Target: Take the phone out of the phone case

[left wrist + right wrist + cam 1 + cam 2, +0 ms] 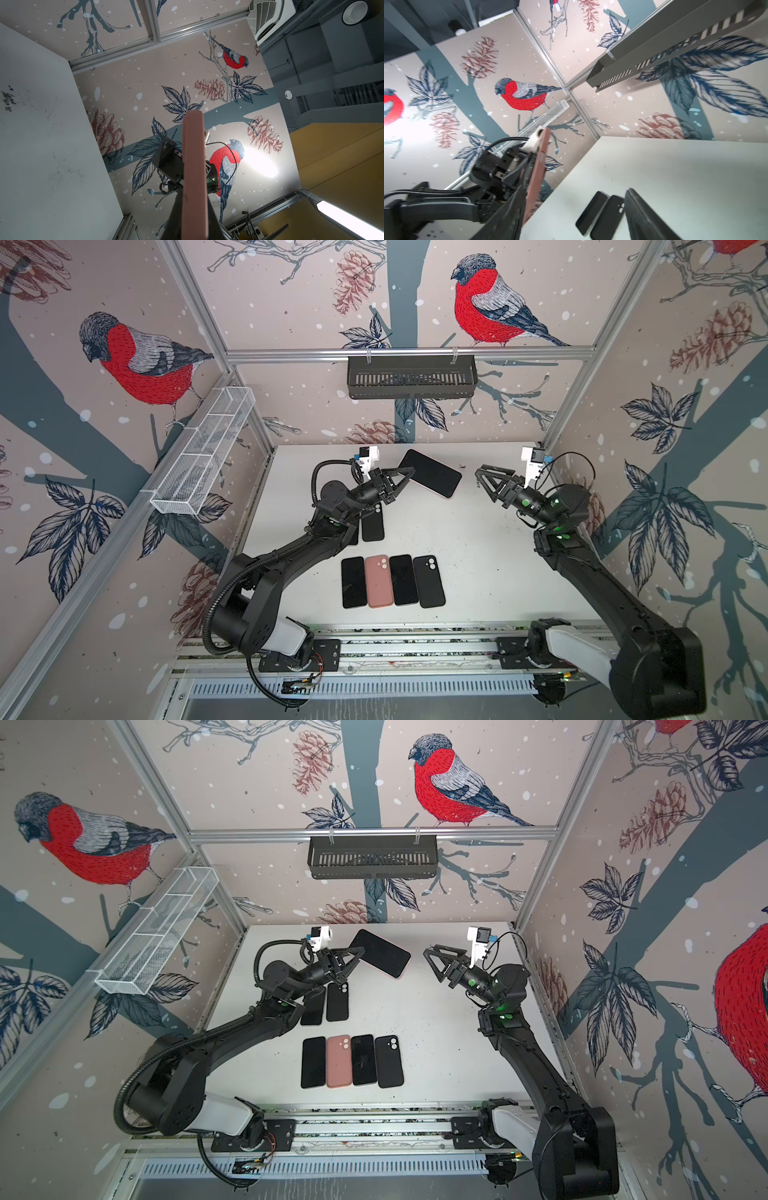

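Note:
A phone (pixel 432 472) (pixel 381 952) with a dark screen sits in a pink phone case (pixel 194 176) (pixel 538 172). It is held in the air over the back of the table, tilted. My left gripper (pixel 409 472) (pixel 359 951) (pixel 194 218) is shut on the near end of the cased phone, one finger on each face. My right gripper (pixel 485 484) (pixel 432 965) (pixel 575 189) stands open to the right of the phone. A small gap separates it from the phone, and nothing is between its fingers (pixel 645 216).
On the white table (pixel 478 572) lies a row: black phone (pixel 353 581), empty pink case (pixel 379 580), black phone (pixel 403 580), black case (pixel 430 580). Another black case (pixel 372 522) lies partly under the left arm. A black basket (pixel 411 377) and a white mesh basket (pixel 203 452) hang on the walls.

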